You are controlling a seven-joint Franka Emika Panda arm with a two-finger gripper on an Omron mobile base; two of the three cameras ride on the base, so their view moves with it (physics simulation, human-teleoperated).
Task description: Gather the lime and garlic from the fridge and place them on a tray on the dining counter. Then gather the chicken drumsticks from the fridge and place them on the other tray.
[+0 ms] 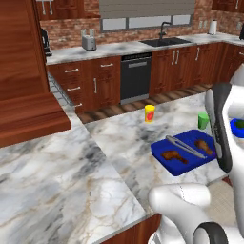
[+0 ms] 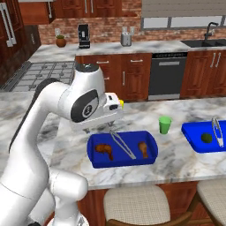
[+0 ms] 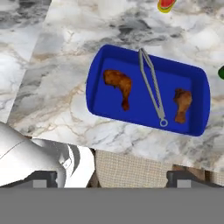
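The gripper point(image 3: 112, 181) was held above the dining counter point(image 3: 65, 57), looking down on it. Only its two dark fingertips point(image 3: 43, 178) were seen, set wide apart at the bottom of the hand view with nothing between them, so it was taken as open and empty.

Directly below and ahead of the gripper, a blue tray point(image 3: 98, 72) was seen resting on the marble. The two chicken drumsticks point(image 3: 119, 85) were lying inside it, one toward each end and well apart, with metal tongs point(image 3: 151, 87) laid slantwise between them, touching neither.

Further off to the gripper's right, a second blue tray point(image 2: 190, 132) was seen in the right base view, with the lime point(image 2: 206, 137) lying in it beside another pair of tongs point(image 2: 217, 131). A light green cup point(image 2: 165, 125) was standing between the two trays, and a yellow bottle point(image 1: 149, 113) stood beyond the near tray.
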